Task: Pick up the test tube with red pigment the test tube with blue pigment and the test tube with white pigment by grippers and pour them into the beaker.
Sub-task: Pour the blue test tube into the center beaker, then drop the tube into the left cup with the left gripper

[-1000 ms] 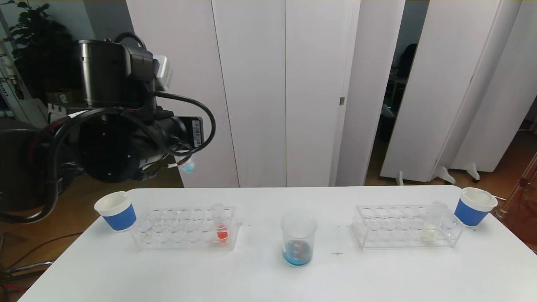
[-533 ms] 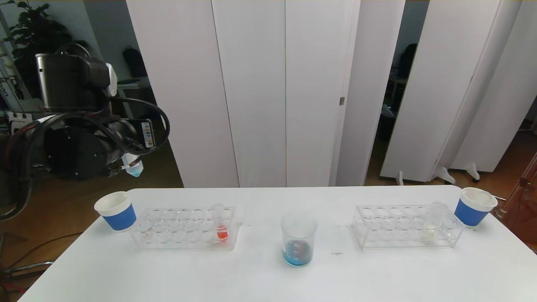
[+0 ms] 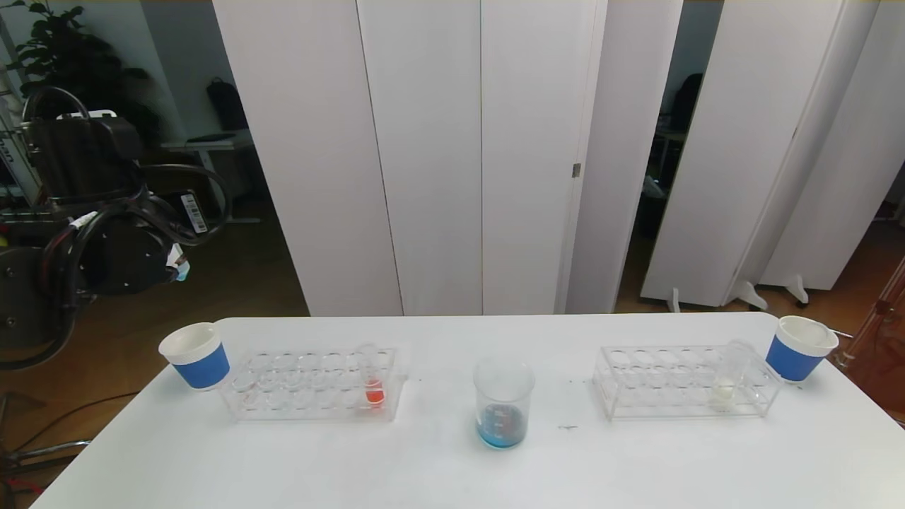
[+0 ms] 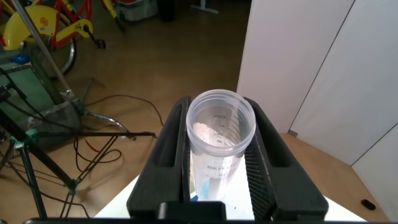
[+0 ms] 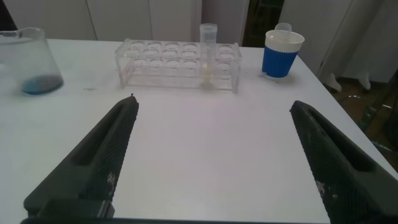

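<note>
The left gripper is pinching the nearly drained blue tube off the table's left side; the beaker is holding blue liquid (red, white unpoured). Next: discard it, probably. The right gripper is hanging spread.

Even, diffuse indoor light, few hard shadows
The white table is brightly lit with faint shadows; the room at far left is dimmer, and the left arm there is blurred; straight lines are bowed at the edges
</note>
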### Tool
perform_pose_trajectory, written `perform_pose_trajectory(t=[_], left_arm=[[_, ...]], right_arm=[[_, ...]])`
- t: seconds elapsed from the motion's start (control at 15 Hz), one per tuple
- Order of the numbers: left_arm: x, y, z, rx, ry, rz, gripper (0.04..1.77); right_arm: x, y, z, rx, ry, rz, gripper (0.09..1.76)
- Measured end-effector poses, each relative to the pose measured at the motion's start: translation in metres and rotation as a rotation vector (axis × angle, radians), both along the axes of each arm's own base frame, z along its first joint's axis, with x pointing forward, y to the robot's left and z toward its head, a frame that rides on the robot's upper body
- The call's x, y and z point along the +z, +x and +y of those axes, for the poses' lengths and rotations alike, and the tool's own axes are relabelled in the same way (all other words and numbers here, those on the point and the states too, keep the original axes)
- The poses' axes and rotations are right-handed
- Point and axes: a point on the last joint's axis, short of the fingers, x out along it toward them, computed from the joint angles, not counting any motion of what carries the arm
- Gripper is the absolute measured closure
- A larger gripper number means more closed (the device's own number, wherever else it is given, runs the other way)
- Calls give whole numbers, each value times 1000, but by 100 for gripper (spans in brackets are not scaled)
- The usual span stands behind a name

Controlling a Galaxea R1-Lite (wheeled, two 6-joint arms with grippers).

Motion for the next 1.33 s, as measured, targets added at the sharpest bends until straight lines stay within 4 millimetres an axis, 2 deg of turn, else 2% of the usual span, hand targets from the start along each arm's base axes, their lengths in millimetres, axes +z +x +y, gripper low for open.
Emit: perform_pose_trajectory(t=[0.4, 0.67, 1.33], left_arm=[[-40, 29, 30, 91, 1, -34, 123], [-73, 46, 41, 156, 4, -7, 123], [-137, 69, 65, 210, -7, 114, 123]], right_arm=[[0, 0, 0, 0, 0, 0, 10], [0, 0, 0, 0, 0, 0, 10], [0, 0, 0, 0, 0, 0, 10]])
